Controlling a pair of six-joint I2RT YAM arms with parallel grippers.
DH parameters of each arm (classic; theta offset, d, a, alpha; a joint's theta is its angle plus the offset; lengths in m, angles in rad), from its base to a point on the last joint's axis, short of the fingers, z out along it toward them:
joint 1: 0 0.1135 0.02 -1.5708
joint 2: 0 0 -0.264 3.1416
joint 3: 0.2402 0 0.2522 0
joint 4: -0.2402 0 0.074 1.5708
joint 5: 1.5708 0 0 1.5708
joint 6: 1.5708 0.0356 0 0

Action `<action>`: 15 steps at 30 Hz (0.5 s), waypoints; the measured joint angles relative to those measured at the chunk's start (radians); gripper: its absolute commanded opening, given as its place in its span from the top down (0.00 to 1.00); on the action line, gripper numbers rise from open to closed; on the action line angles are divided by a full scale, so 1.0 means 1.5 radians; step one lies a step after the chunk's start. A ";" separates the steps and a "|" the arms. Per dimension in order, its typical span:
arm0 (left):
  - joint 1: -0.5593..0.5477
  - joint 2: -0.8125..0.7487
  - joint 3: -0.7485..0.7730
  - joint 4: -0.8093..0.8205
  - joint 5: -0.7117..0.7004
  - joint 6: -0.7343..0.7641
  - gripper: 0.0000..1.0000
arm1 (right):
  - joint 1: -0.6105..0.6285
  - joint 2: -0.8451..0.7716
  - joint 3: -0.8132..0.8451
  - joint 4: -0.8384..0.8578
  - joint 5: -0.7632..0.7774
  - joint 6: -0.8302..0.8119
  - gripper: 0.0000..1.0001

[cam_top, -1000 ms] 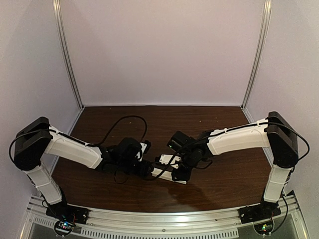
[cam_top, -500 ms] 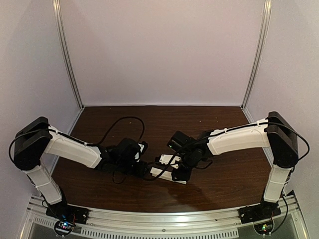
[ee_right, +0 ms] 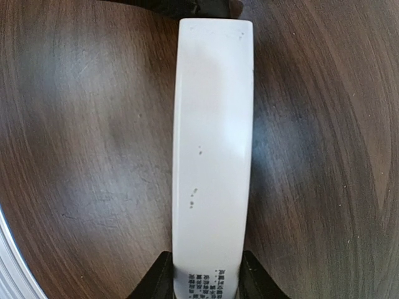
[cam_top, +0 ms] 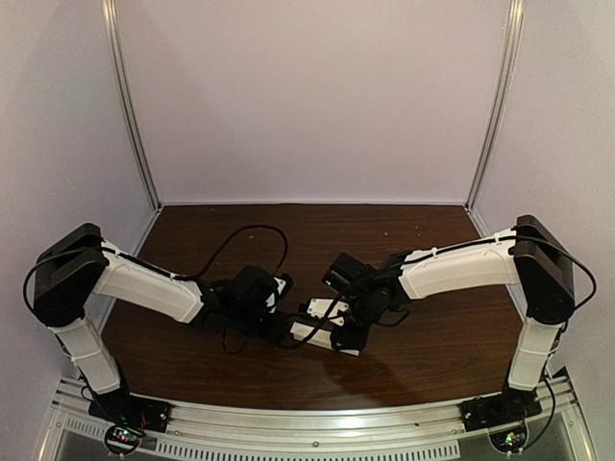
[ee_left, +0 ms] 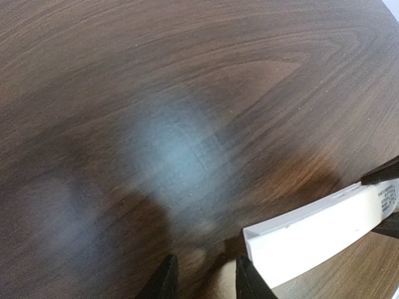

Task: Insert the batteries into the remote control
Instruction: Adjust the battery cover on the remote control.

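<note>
Barely anything has moved. Close to the near edge of the tabletop (cam_top: 317, 230), about midway between its left and right edges, the remote (ee_right: 212, 124) lies where it lay a second ago. The right claw (ee_right: 206, 280) has its two fingers pressed against the sides of the remote's printed end, gripping it. The left arm has crept slightly to the right, and the left claw (ee_left: 206, 281) is now just beside the remote's other end. Its tips stand a little apart, with nothing I can make out between them. Neither of the batteries shows in any view, so I judge that loading has not visibly begun and the remote is only being steadied. Farther back, the dark wood-grain surface is glossy, and a black cable (cam_top: 245, 230) loops over it. Beyond the far edge stand plain pale walls (cam_top: 307, 96) and metal corner posts (cam_top: 130, 106).
</note>
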 measured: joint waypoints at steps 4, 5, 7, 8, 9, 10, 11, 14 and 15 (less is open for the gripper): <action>-0.005 0.006 0.002 0.000 0.005 0.003 0.69 | 0.000 0.000 0.000 0.000 0.000 0.000 0.64; -0.006 0.008 0.002 0.000 0.006 0.005 0.69 | 0.000 0.000 0.000 0.000 0.000 0.000 0.64; -0.009 0.011 0.004 0.000 0.007 0.007 0.69 | 0.000 0.000 0.000 0.000 0.000 0.000 0.64; -0.009 0.011 0.006 0.000 0.008 0.008 0.69 | 0.000 0.000 0.000 0.000 0.000 0.000 0.65; -0.010 0.012 0.007 0.000 0.007 0.009 0.69 | 0.000 0.001 0.000 0.000 0.000 0.000 0.65; -0.010 0.013 0.009 -0.001 0.007 0.009 0.69 | 0.000 0.001 0.000 0.000 0.000 0.000 0.65; -0.011 0.014 0.010 -0.001 0.007 0.010 0.69 | 0.000 0.001 0.000 0.000 0.000 0.000 0.65; -0.011 0.014 0.010 -0.003 0.007 0.009 0.65 | 0.000 0.001 0.000 0.000 0.000 0.000 0.63; -0.011 0.014 0.010 -0.003 0.006 0.008 0.64 | 0.000 0.001 0.000 0.000 0.000 0.000 0.62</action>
